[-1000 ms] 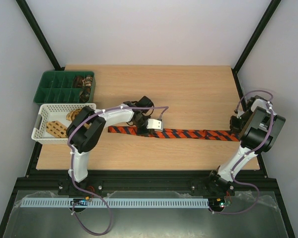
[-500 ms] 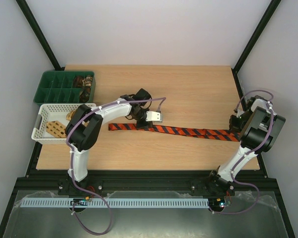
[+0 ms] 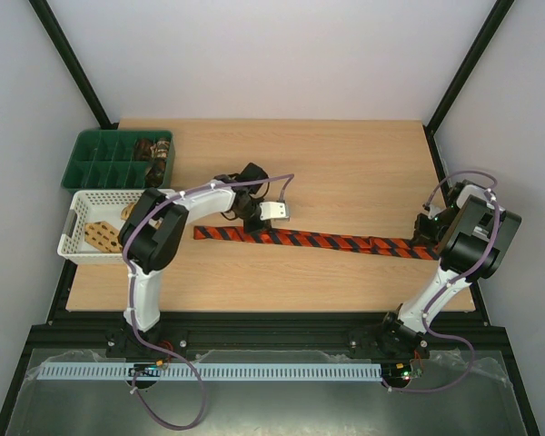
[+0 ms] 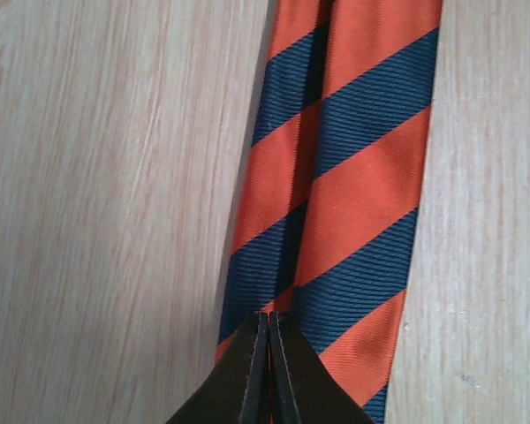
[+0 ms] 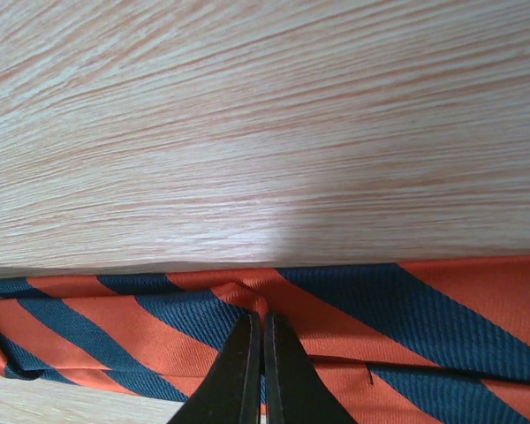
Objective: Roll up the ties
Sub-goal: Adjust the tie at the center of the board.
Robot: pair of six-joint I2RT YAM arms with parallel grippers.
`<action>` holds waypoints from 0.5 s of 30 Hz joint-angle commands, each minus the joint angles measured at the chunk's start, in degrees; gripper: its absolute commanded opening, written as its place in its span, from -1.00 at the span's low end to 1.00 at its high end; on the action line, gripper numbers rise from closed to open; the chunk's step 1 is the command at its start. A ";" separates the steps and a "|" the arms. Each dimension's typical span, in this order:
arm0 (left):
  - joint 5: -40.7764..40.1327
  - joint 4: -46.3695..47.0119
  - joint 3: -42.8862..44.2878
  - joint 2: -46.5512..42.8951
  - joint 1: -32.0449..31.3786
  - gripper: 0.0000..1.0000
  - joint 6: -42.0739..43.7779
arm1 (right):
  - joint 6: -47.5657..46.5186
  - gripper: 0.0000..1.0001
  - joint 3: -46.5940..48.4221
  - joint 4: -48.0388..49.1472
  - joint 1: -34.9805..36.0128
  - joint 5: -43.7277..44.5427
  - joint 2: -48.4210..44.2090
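One red-and-black striped tie (image 3: pixel 345 242) lies stretched across the table, from left of centre to the right edge. My left gripper (image 3: pixel 247 224) is shut on it near its left end; in the left wrist view the closed jaws (image 4: pixel 269 320) pinch the fabric (image 4: pixel 353 177). My right gripper (image 3: pixel 424 240) is shut on the tie's right end; in the right wrist view the closed jaws (image 5: pixel 261 320) hold a small raised fold of the tie (image 5: pixel 397 305). Tan patterned ties (image 3: pixel 102 234) lie in the white basket. Brown rolled ties (image 3: pixel 154 151) sit in the green tray.
The green compartment tray (image 3: pixel 95 163) stands at the far left, with the white lattice basket (image 3: pixel 73 238) just in front of it. The right arm is at the table's right edge.
My left gripper has moved left and a little back, taking the tie with it; the tie lies straighter. The right gripper has moved slightly left.
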 commanded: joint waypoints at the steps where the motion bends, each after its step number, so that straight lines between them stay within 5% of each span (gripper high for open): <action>1: 1.39 0.69 0.96 -0.74 0.57 -0.88 -1.33 | 1.13 -0.97 -0.95 -1.35 -0.24 -1.45 1.29; 4: 3.66 -0.78 0.52 -1.95 0.42 -0.37 1.11 | 1.50 -0.97 -1.36 -1.06 -0.31 -1.76 1.65; 9: 3.50 2.38 -4.99 -6.26 -0.24 0.20 3.69 | 1.86 -0.97 -2.40 0.06 -0.30 -1.39 2.00; 13: 0.28 5.80 -7.32 -5.72 -1.78 0.91 4.36 | 1.76 -0.94 -2.99 1.08 -0.28 0.22 2.73; 15: -0.38 6.43 -7.12 -4.76 -2.41 0.98 4.14 | 1.57 -0.92 -2.96 1.42 -0.30 1.27 3.33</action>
